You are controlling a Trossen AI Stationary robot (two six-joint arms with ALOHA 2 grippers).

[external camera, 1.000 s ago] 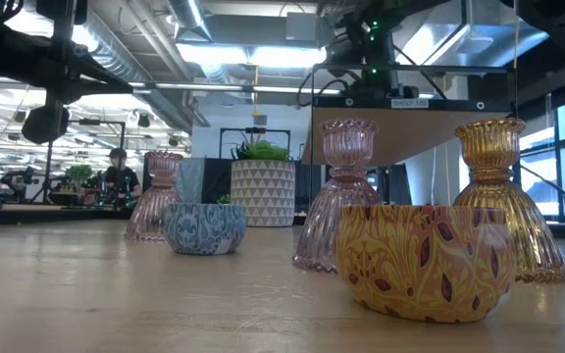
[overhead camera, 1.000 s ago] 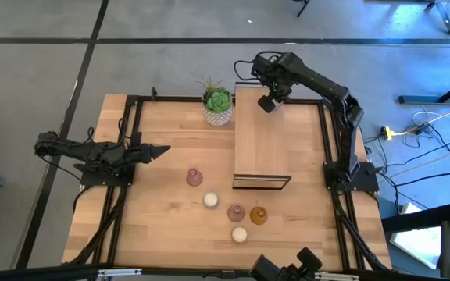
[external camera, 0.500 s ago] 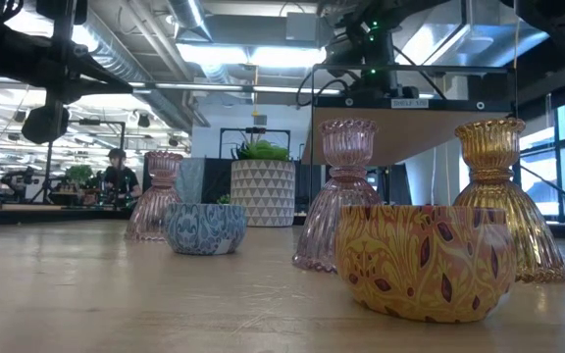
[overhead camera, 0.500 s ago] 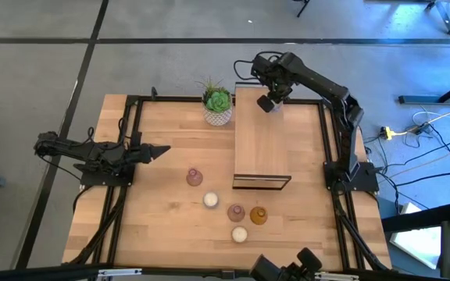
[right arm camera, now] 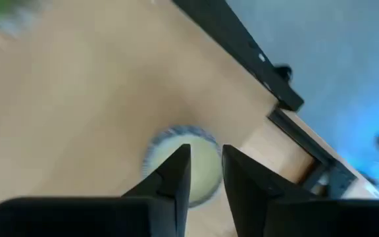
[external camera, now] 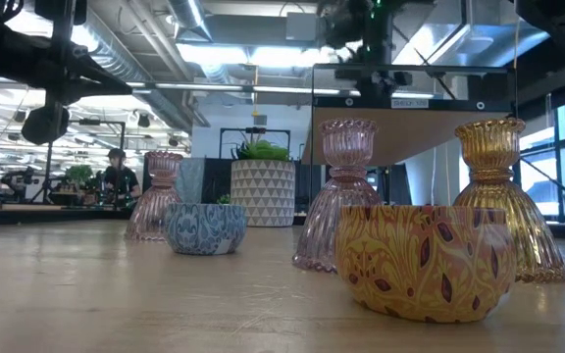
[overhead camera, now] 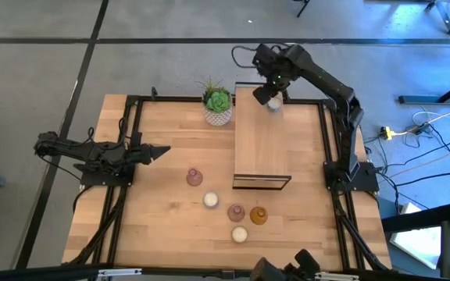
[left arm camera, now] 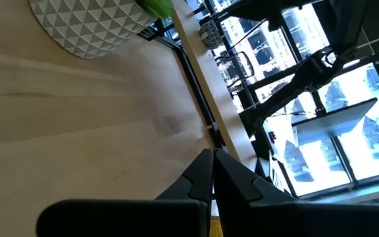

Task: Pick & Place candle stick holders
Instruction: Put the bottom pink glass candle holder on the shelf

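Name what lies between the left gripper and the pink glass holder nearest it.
Nothing: in the high view only bare tabletop separates the left gripper from the pink glass holder.

left arm: stretched low along the worktop's left edge, pointing inward | left gripper [overhead camera: 161, 151]: fingers pressed together, tips meeting, nothing between them | right arm: rising from the right edge, reaching to the far edge, wrist bent downward | right gripper [right arm camera: 206, 172]: fingers slightly parted, narrow gap, gripping nothing
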